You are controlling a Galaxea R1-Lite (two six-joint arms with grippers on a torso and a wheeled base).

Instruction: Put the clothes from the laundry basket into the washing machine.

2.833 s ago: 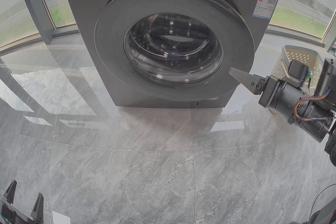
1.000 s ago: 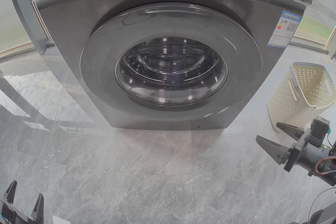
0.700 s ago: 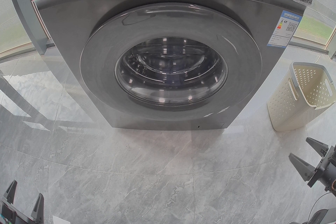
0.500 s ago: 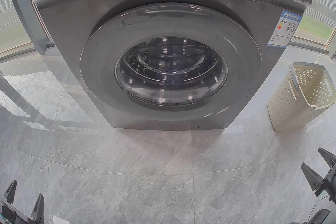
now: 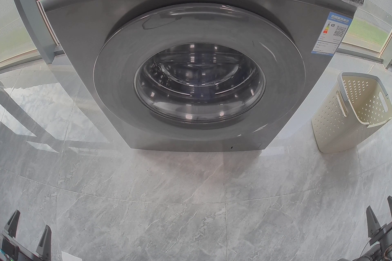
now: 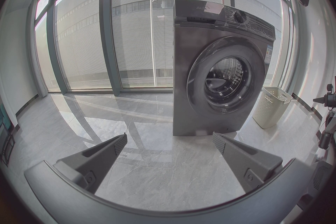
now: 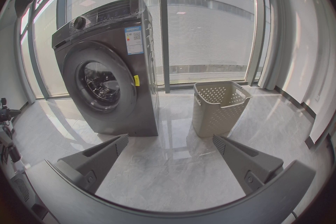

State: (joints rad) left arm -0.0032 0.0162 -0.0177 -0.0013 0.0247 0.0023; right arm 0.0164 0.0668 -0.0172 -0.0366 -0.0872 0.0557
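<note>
right end effector [image 5: 379, 209] withdrawn low | glossy grey floor [image 5: 183, 200] | glass walls [image 6: 84, 42]

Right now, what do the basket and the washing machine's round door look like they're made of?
Laundry basket: probably plastic, matte cream; the walls are moulded with rows of small holes.
Washing machine door: a smooth grey ring, metal or painted plastic; its window looks like glass, see-through and shiny with reflections.
</note>
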